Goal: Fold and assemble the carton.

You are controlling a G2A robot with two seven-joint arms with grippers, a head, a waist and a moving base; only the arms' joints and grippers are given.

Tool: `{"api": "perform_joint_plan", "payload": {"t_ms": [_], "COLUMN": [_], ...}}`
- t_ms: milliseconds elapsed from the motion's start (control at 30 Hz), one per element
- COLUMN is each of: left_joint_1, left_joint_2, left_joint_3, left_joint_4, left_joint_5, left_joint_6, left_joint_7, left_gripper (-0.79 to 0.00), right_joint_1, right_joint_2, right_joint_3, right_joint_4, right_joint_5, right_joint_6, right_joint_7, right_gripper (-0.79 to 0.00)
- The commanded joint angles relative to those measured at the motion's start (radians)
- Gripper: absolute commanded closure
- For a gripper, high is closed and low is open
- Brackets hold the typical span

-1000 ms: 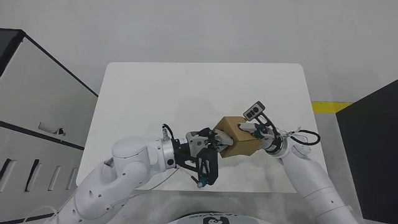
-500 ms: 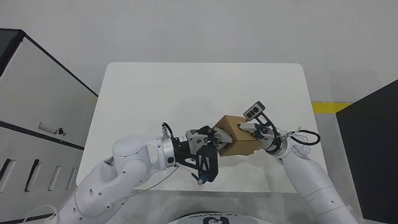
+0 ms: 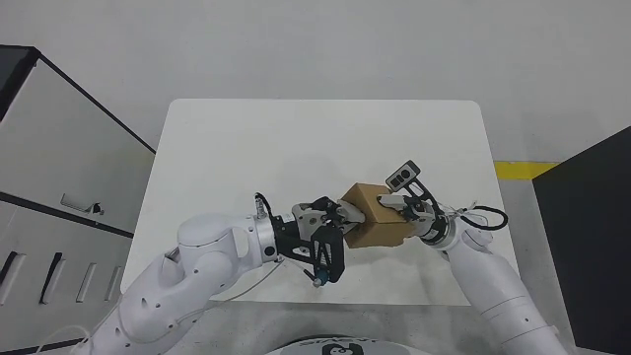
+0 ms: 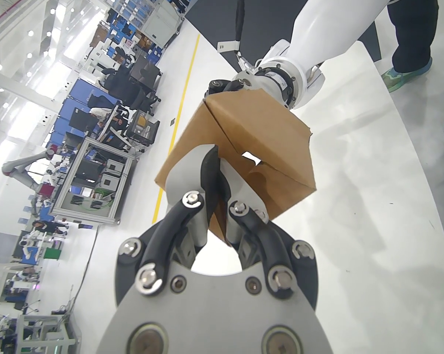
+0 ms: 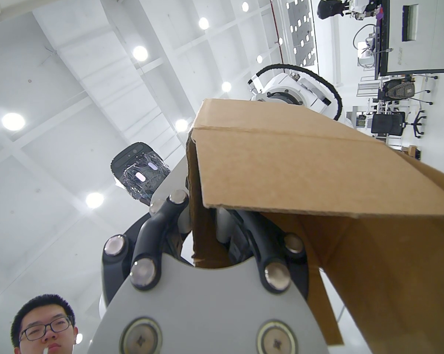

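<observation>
While the left jaws pinch the carton at its left corner and the right jaws clamp its right wall (both closed tight), the robot should fold squarely, avoiding twist.

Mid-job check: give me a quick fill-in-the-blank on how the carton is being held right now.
The carton is ____ in colour.
The left gripper and right gripper are each ____ on it.
The table is ____ in colour.
Missing words: brown; shut; white.
</observation>
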Motion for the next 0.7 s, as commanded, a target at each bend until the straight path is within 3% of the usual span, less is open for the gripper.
{"api": "perform_joint_plan", "payload": {"t_ms": [0,667], "left_joint_1": [0.002,-0.028], "left_joint_2": [0.001,-0.006], "left_joint_3": [0.001,0.038], "left_joint_4": [-0.002,0.017], "left_joint_5": [0.002,0.001], "left_joint_6": [-0.004,-0.001], "left_joint_7": [0.001,0.000], "left_gripper": [0.000,0.000], "right_joint_1": [0.000,0.000], "right_joint_2": [0.000,0.000], "right_joint_3": [0.000,0.000], "right_joint_4": [0.000,0.000], "right_joint_5": [0.000,0.000], "right_joint_6": [0.000,0.000], "right_joint_7": [0.000,0.000], "right_gripper": [0.000,0.000]}}
